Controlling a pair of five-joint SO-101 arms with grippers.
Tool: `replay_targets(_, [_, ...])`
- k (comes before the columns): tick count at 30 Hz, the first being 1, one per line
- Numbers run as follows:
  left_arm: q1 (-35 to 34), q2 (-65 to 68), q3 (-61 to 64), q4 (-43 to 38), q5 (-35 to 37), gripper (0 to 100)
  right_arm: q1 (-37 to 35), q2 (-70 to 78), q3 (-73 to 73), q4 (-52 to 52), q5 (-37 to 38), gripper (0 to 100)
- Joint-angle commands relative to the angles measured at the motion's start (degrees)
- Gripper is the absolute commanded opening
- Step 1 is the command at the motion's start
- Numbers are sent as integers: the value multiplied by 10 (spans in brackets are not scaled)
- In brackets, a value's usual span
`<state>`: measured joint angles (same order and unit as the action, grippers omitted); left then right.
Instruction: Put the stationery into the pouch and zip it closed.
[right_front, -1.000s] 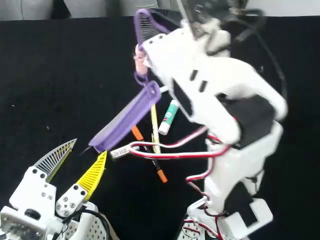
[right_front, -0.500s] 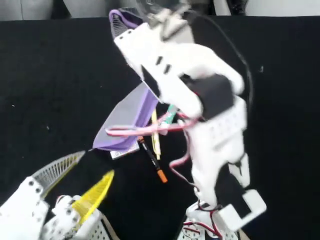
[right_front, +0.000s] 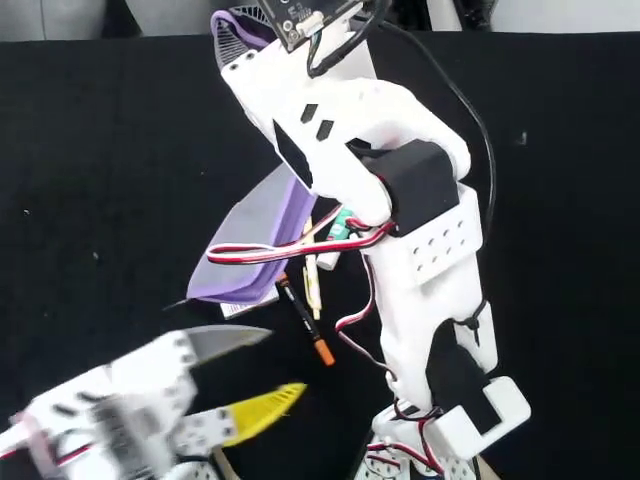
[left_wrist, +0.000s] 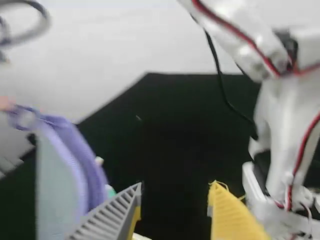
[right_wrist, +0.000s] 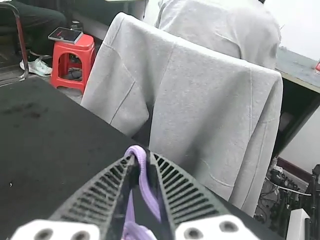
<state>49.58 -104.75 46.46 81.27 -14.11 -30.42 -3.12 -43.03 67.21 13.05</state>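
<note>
My right gripper (right_front: 236, 28) is held high at the back, shut on the strap of the purple pouch (right_front: 255, 245), which hangs down from it with its lower end by the table. The purple strap (right_wrist: 143, 176) shows clamped between its fingers. Just right of the pouch's lower end lie an orange-tipped pen (right_front: 303, 318), a yellow pen (right_front: 312, 282) and a green-and-white glue stick (right_front: 336, 228), partly behind the arm's wires. My left gripper (right_front: 285, 362) is open at the front left, empty, with grey and yellow fingers (left_wrist: 111, 216). The pouch (left_wrist: 62, 175) shows beside it.
The right arm's white body (right_front: 420, 250) and its red and white wires (right_front: 270, 252) stand over the middle of the black table (right_front: 100, 150). A small white tag (right_front: 232, 309) lies at the pouch's lower edge. A grey jacket on a chair (right_wrist: 200, 90) is behind the table.
The right arm has swung left and back, dragging the pouch's top with it so the pouch hangs broader. The left gripper has turned rightward along the front edge, still open.
</note>
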Motion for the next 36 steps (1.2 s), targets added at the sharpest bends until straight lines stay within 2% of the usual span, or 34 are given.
replay_targets(1, [58, 4, 110, -66, 4, 220, -11, -6, -5, -12, 4, 10])
replay_targets(4, [61, 4, 204, -128, 4, 219, -18, -7, -5, -9, 4, 10])
replay_targets(7, [13, 4, 286, -193, 3, 217, -29, -7, -6, 3, 7, 10])
replay_targets(10, [-110, 3, 316, -236, 1, 219, -29, -12, -30, 30, 8, 10])
replay_targets(15, [-347, 3, 284, -264, -22, 220, -29, -24, -82, 91, 9, 10])
replay_targets(18, [-429, 3, 256, -263, -21, 217, -29, -27, -104, 113, 9, 10])
replay_targets(24, [-525, 3, 218, -266, -20, 216, -30, -27, -117, 131, 10, 10])
replay_targets(27, [-560, 3, 218, -294, -19, 216, -51, -28, -128, 145, 10, 10])
replay_targets(36, [-568, 2, 198, -298, 65, 216, -137, -28, -251, 265, 10, 10])
